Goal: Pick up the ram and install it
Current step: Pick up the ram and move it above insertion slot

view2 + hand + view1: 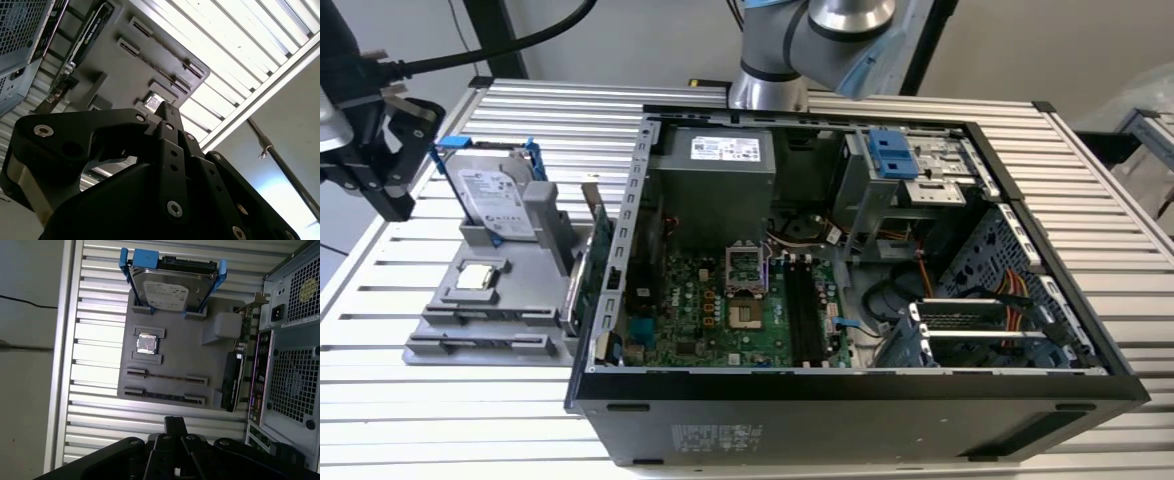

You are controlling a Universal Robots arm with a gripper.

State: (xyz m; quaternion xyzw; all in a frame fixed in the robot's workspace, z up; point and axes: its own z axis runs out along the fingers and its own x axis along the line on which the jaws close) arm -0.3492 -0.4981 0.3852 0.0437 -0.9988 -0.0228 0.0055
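Observation:
The ram [165, 396] is a thin dark stick standing on edge in a long slot of the grey holder [175, 357], on the side away from the hard drive. In the exterior view the ram [491, 344] is a dark strip at the holder's [520, 300] front. My black gripper [390, 190] hangs in the air at the exterior view's far left, above and outside the holder and well away from the ram. In both wrist views its fingertips [175, 424] [165, 108] are pressed together with nothing between them.
An open computer case [854, 390] with its motherboard [720, 310] lies at the centre of the slatted table [440, 420]. The holder also carries a silver hard drive [494, 200] in blue rails, a small square processor chip [478, 277] and an upright expansion card [594, 240] beside the case wall.

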